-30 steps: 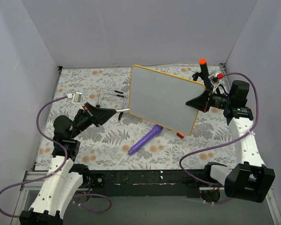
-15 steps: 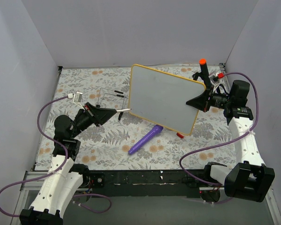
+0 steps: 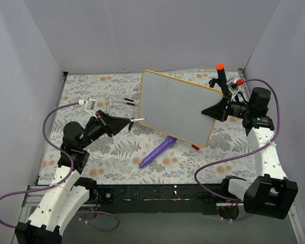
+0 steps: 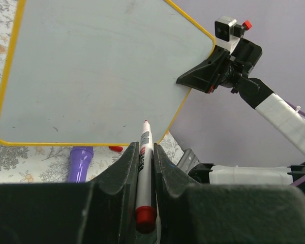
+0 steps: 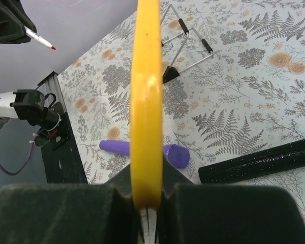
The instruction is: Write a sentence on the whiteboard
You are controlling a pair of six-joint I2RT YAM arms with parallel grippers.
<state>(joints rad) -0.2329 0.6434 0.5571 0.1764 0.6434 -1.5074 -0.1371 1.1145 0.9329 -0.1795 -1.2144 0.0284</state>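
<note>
My left claw [image 4: 145,148] is clenched on a red marker [image 4: 144,157]. The bare tip is aimed at the whiteboard [image 3: 177,105] and is just past its left edge, not touching. A purple tube [image 3: 157,151] and a small red piece [image 3: 195,147] lie on the table [image 3: 91,86] by the board's low edge. The board is tilted up with a blank face, no writing yet. I can't tell if its low corner touches the table. My right claw [image 3: 214,109] is clamped on the right rim only, pinching the thin yellow frame edge-on. A wire stand [image 3: 123,101] sits behind.

Risks, as I judge them:
- With a one-edge pinch, pen pressure out on the left side could swing or twist the board in my right claw, or slip it free. Strokes would skip.
- The tip may catch the frame instead of the face.
- The marker could slide back in my left claw when pushed.
</note>
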